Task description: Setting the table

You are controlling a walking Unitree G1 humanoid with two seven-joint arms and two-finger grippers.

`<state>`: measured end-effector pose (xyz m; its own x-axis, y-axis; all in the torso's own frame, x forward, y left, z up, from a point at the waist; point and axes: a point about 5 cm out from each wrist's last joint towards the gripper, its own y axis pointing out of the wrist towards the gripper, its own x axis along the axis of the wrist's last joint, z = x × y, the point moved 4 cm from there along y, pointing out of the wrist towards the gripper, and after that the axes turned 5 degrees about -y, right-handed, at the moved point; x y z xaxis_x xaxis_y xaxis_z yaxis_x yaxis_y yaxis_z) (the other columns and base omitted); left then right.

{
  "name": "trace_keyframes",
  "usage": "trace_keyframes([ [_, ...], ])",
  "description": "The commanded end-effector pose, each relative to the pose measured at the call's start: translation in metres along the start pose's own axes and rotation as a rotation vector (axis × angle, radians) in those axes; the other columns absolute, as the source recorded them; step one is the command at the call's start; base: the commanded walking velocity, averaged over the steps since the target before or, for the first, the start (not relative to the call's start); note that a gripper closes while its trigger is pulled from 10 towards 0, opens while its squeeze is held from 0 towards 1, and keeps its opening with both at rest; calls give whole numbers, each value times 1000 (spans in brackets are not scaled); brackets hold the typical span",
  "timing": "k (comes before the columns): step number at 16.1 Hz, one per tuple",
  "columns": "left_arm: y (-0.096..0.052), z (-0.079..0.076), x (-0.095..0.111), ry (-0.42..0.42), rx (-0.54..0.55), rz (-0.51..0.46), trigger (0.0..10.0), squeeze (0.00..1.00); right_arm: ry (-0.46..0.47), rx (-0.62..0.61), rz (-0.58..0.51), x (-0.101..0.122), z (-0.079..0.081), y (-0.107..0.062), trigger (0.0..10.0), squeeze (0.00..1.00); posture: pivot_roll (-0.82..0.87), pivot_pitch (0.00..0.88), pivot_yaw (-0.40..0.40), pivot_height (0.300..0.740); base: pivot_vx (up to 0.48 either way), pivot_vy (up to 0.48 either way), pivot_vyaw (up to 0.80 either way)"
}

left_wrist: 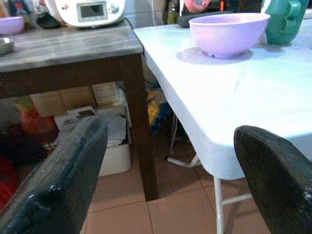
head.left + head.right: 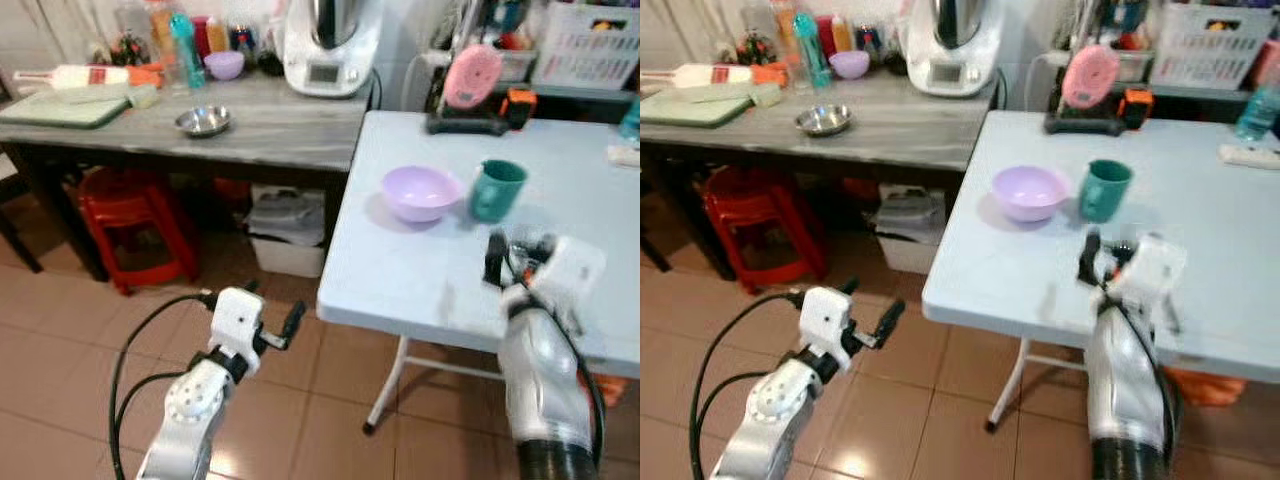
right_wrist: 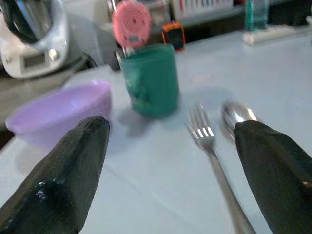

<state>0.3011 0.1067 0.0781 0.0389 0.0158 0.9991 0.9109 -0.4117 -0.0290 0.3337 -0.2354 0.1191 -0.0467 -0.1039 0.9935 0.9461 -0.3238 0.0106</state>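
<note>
Steel fork (image 3: 209, 146) and spoon (image 3: 237, 116) lie side by side on the white table (image 2: 420, 280), near a green mug (image 2: 496, 189) and lilac bowl (image 2: 421, 192). Right gripper (image 3: 170, 170) hovers above them, fingers wide; a careless sweep could knock the mug. Left gripper (image 1: 165, 180), also wide, hangs over the tiled floor (image 2: 80, 340).

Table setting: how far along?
Done: purple bowl, green mug, fork and spoon lie on the white table. In hand: nothing; right pincer hovers open over the cutlery, left pincer open off the table's edge. Left: possibly a second setting; another purple bowl sits on the counter.
</note>
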Motion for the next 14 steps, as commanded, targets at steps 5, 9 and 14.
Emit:
trace_keyframes([
  [5,1,11,12,-27,29,-47,10000,0,-105,115,-42,3,4,-26,10000,0,-7,0,15,740,0,0,0],
  [9,3,6,23,-59,-13,-81,10000,0,-125,143,-55,8,11,-30,10000,0,0,0,14,740,0,0,0],
  [14,-1,1,22,-87,-51,-80,10000,0,-76,146,-36,2,17,-36,10000,0,4,0,11,740,178,0,0],
])
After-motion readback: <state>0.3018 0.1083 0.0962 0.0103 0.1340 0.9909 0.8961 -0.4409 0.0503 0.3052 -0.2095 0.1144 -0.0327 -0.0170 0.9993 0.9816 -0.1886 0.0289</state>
